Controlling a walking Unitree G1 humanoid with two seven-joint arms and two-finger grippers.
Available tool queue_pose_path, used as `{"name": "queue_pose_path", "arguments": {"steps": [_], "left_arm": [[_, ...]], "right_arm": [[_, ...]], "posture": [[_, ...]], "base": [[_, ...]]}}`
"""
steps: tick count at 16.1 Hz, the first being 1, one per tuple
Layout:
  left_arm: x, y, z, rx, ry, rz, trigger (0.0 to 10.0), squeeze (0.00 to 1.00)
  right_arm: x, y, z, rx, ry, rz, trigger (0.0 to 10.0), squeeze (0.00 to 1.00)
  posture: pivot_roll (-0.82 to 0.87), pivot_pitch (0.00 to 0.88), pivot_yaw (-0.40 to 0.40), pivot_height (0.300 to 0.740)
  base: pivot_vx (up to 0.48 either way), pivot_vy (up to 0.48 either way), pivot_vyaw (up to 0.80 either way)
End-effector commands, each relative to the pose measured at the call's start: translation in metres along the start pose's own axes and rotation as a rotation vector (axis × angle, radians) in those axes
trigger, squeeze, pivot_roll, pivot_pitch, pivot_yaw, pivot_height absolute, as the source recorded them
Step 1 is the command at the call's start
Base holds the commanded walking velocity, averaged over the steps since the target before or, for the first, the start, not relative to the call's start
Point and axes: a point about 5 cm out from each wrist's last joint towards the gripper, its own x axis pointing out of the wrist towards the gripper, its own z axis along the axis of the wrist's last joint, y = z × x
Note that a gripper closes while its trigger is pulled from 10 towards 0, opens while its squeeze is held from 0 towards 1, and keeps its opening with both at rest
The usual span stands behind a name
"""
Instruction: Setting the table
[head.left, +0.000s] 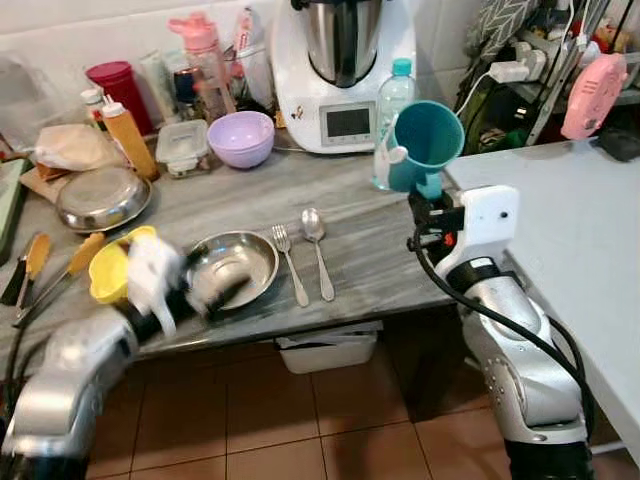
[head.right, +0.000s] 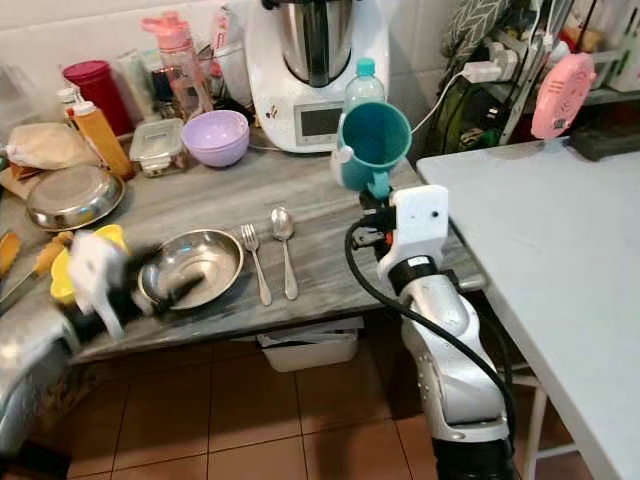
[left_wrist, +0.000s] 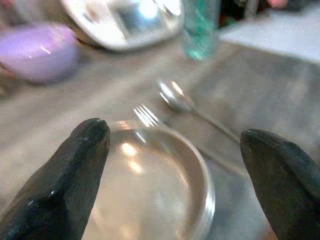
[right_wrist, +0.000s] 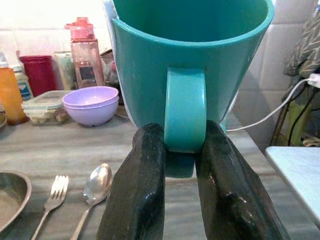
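Observation:
My right gripper (head.left: 431, 192) is shut on the handle of a teal mug (head.left: 428, 140), which it holds upright above the right end of the grey counter (head.left: 380, 260); the wrist view shows its fingers (right_wrist: 142, 185) pinching the handle. My left gripper (left_wrist: 172, 132), blurred in the head views, is open at the near rim of a steel bowl (head.left: 235, 265) near the counter's front edge. A fork (head.left: 290, 262) and a spoon (head.left: 318, 250) lie side by side just right of the bowl.
A yellow cup (head.left: 110, 268) sits left of my left wrist. Behind are a steel plate (head.left: 102, 197), a purple bowl (head.left: 241, 137), an orange sauce bottle (head.left: 128, 138), a white kitchen machine (head.left: 343, 70) and a water bottle (head.left: 398, 90). A white table (head.left: 570, 230) stands on the right.

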Motion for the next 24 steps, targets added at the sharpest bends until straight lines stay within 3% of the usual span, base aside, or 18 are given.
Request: {"name": "queue_pose_path", "arguments": {"steps": [1, 4, 7, 16, 17, 24], "left_arm": [[0.005, 0.009, 0.007, 0.009, -0.038, 0.087, 10.0, 0.0], [0.029, 0.003, 0.021, -0.03, -0.157, 0.191, 10.0, 0.0], [0.04, -0.009, 0.019, -0.053, -0.187, 0.252, 10.0, 0.0], [0.046, -0.012, 0.02, -0.053, -0.204, 0.319, 10.0, 0.0], [0.052, -0.012, 0.022, -0.032, -0.197, 0.343, 10.0, 0.0], [0.052, -0.012, 0.022, -0.032, -0.197, 0.343, 10.0, 0.0]], "right_arm": [[0.002, 0.003, 0.009, -0.004, -0.037, 0.014, 10.0, 0.0], [0.004, 0.001, 0.013, -0.007, -0.052, 0.002, 10.0, 0.0], [0.006, -0.001, 0.015, -0.019, -0.055, 0.004, 10.0, 0.0], [0.006, -0.002, 0.012, -0.023, -0.043, -0.001, 10.0, 0.0], [0.006, -0.004, 0.01, -0.022, -0.036, -0.016, 10.0, 0.0], [0.006, -0.004, 0.01, -0.022, -0.036, -0.016, 10.0, 0.0]], "posture": [[-0.1, 0.0, 0.074, 0.74], [-0.11, 0.0, 0.077, 0.74], [-0.11, 0.0, 0.073, 0.74], [-0.11, 0.0, 0.077, 0.74], [-0.11, 0.0, 0.083, 0.74], [-0.11, 0.0, 0.083, 0.74]], "base": [[0.0, 0.0, 0.0], [0.0, 0.0, 0.0], [0.0, 0.0, 0.0], [0.0, 0.0, 0.8], [0.0, 0.0, 0.8], [0.0, 0.0, 0.8]]}}
